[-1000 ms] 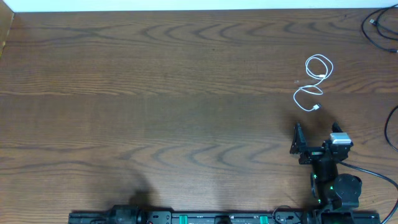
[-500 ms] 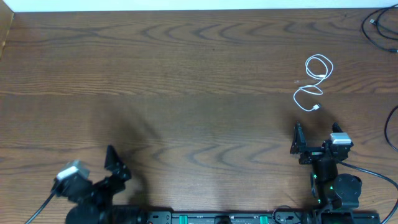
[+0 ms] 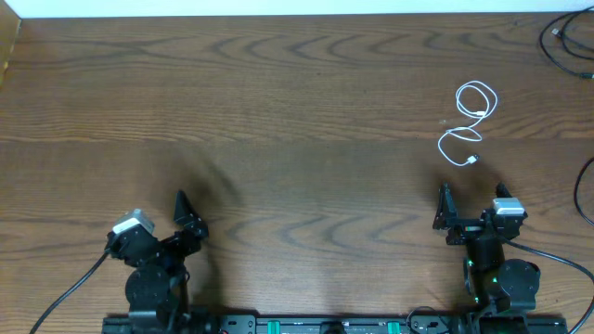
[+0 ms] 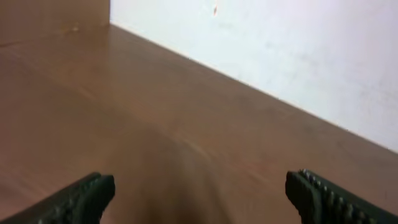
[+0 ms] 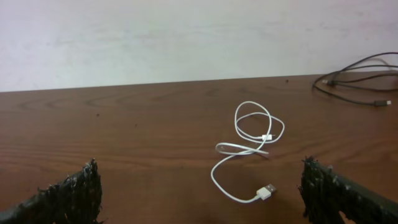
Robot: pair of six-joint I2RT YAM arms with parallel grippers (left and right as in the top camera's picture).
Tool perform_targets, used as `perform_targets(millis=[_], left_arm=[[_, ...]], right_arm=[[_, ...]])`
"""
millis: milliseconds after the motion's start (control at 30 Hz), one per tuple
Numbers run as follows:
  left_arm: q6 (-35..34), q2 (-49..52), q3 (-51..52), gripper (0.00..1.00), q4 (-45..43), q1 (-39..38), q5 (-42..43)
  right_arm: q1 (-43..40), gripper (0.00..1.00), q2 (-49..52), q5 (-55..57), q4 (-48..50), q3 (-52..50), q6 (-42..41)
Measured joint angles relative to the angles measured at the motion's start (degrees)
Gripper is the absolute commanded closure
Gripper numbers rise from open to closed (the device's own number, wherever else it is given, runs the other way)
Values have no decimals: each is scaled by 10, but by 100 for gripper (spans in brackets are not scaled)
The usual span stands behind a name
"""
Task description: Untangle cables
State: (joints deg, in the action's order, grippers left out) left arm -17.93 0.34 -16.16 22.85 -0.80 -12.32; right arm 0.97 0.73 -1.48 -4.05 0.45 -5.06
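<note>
Overhead: left gripper (image 4: 202,196) and right gripper (image 3: 472,197) gape empty over brown wood-grain table (image 3: 297,121), white wall (image 3: 278,7) beyond.

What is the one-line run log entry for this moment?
phase: pre-grasp | left gripper: open, empty | right gripper: open, empty, facing white cable | white cable: looped, apart from black cables

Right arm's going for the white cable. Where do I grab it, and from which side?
Grip the white cable just behind its USB plug, coming down from above on the near side with the open right gripper. That end lies free on the table, nearest the gripper and outside the loops, so pulling it should probably open the coils rather than tighten them.
</note>
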Motion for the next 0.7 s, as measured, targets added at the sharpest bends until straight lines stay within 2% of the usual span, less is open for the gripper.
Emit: perform_targets(millis=[233, 700], left_arm=[[9, 0, 92, 5, -120, 0, 0], [51, 0, 148, 5, -227, 0, 0]], right_arm=[[0, 1, 0, 0, 0, 0, 0], [0, 1, 0, 0, 0, 0, 0]])
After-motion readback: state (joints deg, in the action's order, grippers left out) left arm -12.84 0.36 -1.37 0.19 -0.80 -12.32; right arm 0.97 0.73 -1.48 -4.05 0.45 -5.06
